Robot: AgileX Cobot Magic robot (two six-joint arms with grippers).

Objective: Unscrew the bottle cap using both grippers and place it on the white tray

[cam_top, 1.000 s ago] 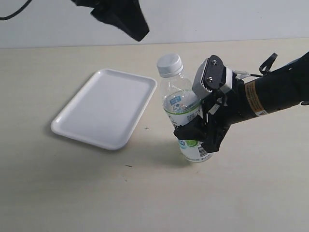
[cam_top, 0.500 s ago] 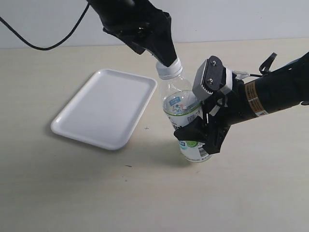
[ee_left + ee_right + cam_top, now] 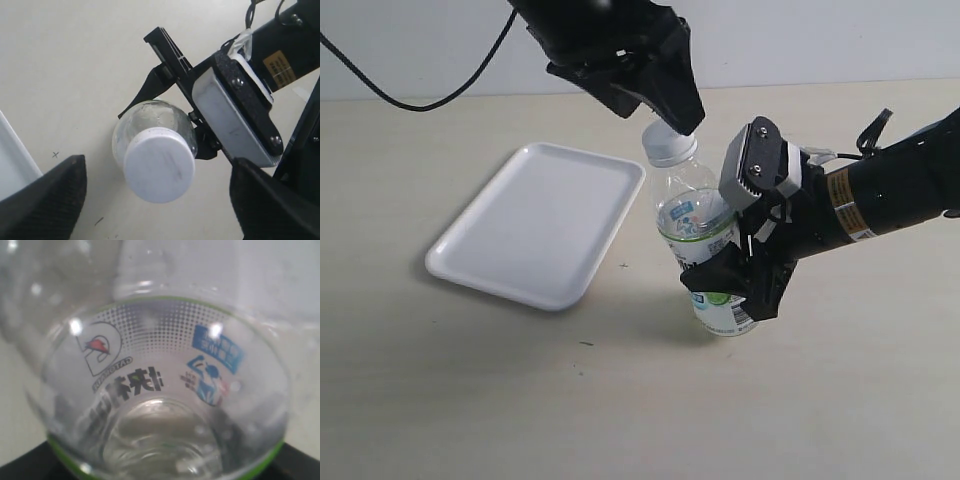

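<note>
Left end effector (image 3: 157,194), spread wide, straddles the bottle cap (image 3: 159,170); right end effector (image 3: 730,287) clamps the bottle (image 3: 692,215).

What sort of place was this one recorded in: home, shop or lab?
Probably a robot lab bench: a plain beige tabletop against a blank white wall, only a white tray and one bottle set out, and two black robot arms, left arm and right arm.

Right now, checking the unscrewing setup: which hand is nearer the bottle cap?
Left. The left hand hangs open just above the cap, straddling it; the right hand grips the bottle lower down, around its body.
</note>
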